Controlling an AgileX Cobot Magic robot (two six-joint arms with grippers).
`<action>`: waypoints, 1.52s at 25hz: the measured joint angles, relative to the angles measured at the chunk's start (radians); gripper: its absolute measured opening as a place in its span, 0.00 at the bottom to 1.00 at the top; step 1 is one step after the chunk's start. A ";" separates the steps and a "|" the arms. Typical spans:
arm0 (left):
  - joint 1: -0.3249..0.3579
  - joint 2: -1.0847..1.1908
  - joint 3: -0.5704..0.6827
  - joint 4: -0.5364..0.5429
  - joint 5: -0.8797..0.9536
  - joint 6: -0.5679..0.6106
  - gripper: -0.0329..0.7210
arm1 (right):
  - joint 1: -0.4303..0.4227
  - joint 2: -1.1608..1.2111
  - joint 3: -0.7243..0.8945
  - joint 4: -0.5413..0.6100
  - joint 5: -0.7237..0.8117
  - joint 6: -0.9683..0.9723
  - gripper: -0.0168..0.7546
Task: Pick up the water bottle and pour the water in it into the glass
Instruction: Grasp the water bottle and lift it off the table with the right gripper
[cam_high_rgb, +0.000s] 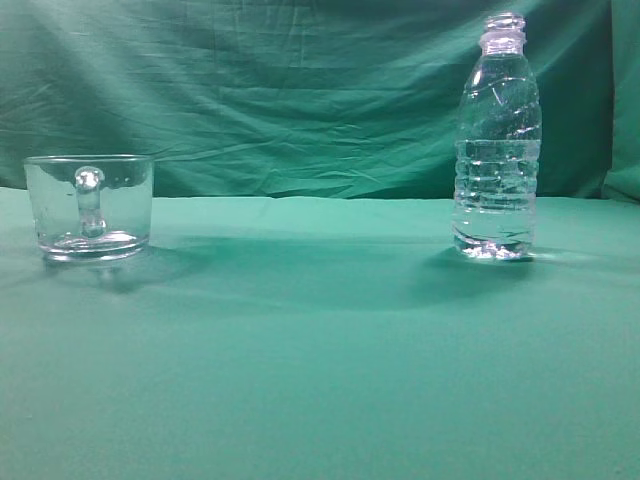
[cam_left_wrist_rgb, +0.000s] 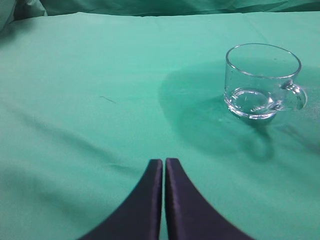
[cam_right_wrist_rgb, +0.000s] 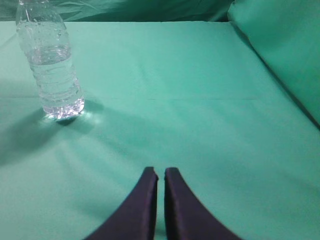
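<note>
The water bottle (cam_high_rgb: 497, 140) stands upright at the right of the green table, clear and ribbed, with no cap. The water (cam_high_rgb: 495, 195) fills it to about half height. It also shows in the right wrist view (cam_right_wrist_rgb: 50, 62) at the far left. The glass (cam_high_rgb: 89, 206), a short clear mug with its handle facing the camera, stands at the left and looks empty. It shows in the left wrist view (cam_left_wrist_rgb: 261, 81) at the upper right. My left gripper (cam_left_wrist_rgb: 164, 161) is shut and empty, short of the glass and to its left. My right gripper (cam_right_wrist_rgb: 157, 171) is shut and empty, short of the bottle and to its right.
A green cloth (cam_high_rgb: 320, 350) covers the table and hangs as a backdrop (cam_high_rgb: 280, 90) behind it. The cloth rises in a fold at the right side in the right wrist view (cam_right_wrist_rgb: 285, 55). Neither arm shows in the exterior view.
</note>
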 joint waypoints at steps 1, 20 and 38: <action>0.000 0.000 0.000 0.000 0.000 0.000 0.04 | 0.000 0.000 0.000 0.000 0.000 0.000 0.08; 0.000 0.000 0.000 0.000 0.000 0.000 0.04 | 0.000 0.000 0.000 0.000 0.000 0.000 0.08; 0.000 0.000 0.000 0.000 0.000 0.000 0.04 | 0.000 0.000 0.000 -0.033 -0.546 0.246 0.08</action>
